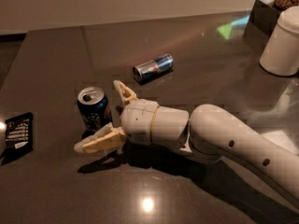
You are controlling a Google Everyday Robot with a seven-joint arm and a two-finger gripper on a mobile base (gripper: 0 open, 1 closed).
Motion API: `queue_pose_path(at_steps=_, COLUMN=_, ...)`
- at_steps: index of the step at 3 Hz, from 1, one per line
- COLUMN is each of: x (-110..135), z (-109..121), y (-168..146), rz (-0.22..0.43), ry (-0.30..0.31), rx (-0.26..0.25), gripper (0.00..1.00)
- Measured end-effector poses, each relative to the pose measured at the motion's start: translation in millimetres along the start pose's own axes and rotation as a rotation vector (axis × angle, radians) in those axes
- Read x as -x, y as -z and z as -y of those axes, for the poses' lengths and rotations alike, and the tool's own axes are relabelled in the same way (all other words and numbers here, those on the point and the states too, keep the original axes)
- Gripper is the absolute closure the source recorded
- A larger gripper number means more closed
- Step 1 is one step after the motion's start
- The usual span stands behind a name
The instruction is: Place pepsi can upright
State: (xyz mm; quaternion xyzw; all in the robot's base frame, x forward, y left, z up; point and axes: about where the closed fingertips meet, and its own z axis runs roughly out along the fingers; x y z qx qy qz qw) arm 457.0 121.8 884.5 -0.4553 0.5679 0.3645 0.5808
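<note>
The dark-blue Pepsi can with the silver top and pull tab (93, 108) stands upright on the dark glossy tabletop (196, 55), to the left of the slim silver-and-blue can lying on its side (153, 67) and nearer to me than it. The cream two-finger gripper (96, 115) reaches in low from the right, in front of that slim can. Its jaws are spread wide, one finger behind the Pepsi can and the other in front by its base. I can't make out whether either finger touches it, but nothing is being squeezed.

The can looks like thin aluminium with smooth printed sides, so it is likely slick and easy to dent. Whether it is full I cannot say. If it is empty, it would be light and tip at a small nudge. To my eye the safest hold is across the middle of the round body, fingers on opposite sides, with modest pressure. Since it appears already upright, the main risk is a finger clipping it over.

Far to the left of the slim can lies a black snack packet (18, 132). Off to its right stands a white cylindrical container (282, 43).
</note>
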Motion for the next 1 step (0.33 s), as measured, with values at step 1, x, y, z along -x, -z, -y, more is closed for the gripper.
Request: queue_pose_path(at_steps=1, x=0.0, z=0.0, y=0.0, rz=0.000, ry=0.000, rx=0.000, gripper=0.00)
